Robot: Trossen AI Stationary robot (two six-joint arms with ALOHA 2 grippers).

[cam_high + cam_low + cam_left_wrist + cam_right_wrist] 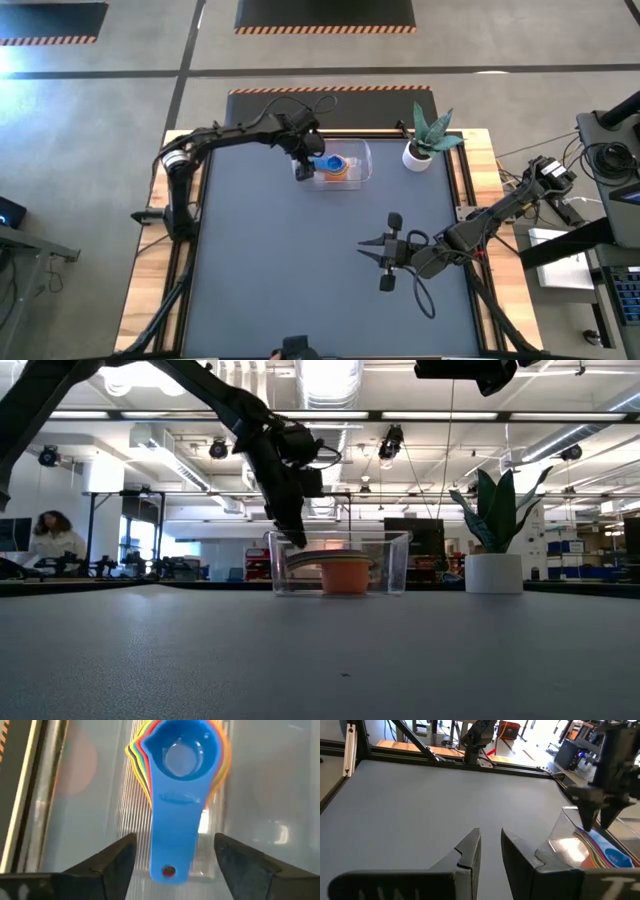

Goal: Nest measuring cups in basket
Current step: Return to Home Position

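Observation:
The measuring cups sit nested in one stack [337, 167] on the floor of the clear basket [364, 160], which stands at the table's far middle. The blue cup [182, 755] is on top; orange, yellow and red rims show under it. My left gripper [175, 840] hangs over the basket's left end, open, pointing down. Its fingers stand on either side of the blue cup's handle [172, 815], apart from it. In the low view the left gripper [295, 540] reaches down to the basket's rim beside the stack [345, 572]. My right gripper [490, 837] waits over the table's right middle [363, 246], its fingers a narrow gap apart.
A white pot with a green plant [418, 157] stands just right of the basket, near the far right corner. Dark table surface [290, 260] spreads between the basket and the near edge. People and benches show in the room beyond the table.

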